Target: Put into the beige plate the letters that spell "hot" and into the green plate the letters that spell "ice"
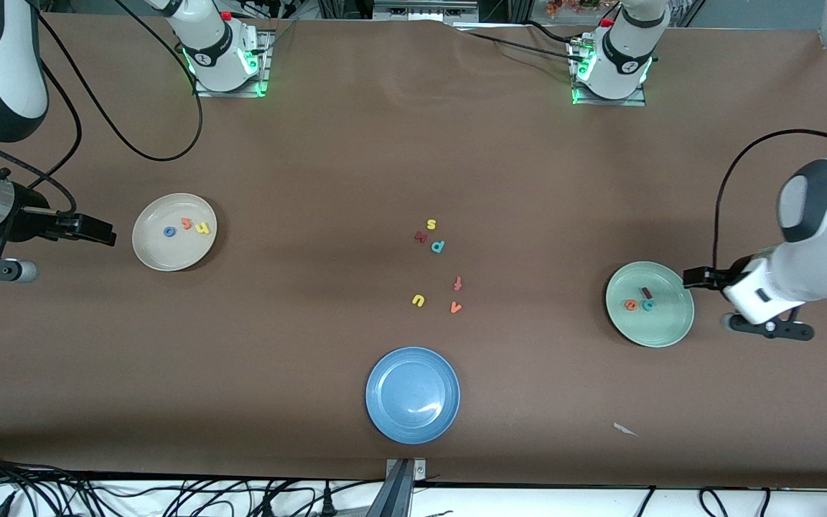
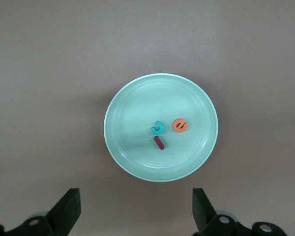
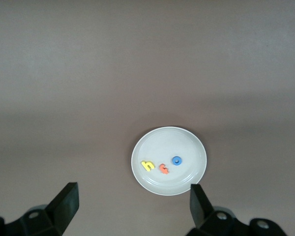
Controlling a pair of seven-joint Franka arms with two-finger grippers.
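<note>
The beige plate (image 1: 162, 255) lies toward the right arm's end and holds the yellow h (image 1: 202, 227), orange t (image 1: 186, 223) and blue o (image 1: 169, 231). In the green plate (image 1: 661, 327), toward the left arm's end, lie the dark red i (image 1: 646, 292), teal c (image 1: 647, 305) and orange e (image 1: 630, 304). My left gripper (image 1: 701, 276) hangs open and empty over the table beside the green plate (image 2: 132, 113). My right gripper (image 1: 90, 228) is open and empty too, over the table beside the beige plate (image 3: 187, 147).
A blue plate (image 1: 385, 373) sits near the front edge at mid-table. Loose letters lie in the middle: yellow s (image 1: 431, 224), dark red x (image 1: 421, 236), teal p (image 1: 438, 246), salmon t (image 1: 457, 283), yellow u (image 1: 418, 300), orange v (image 1: 456, 307).
</note>
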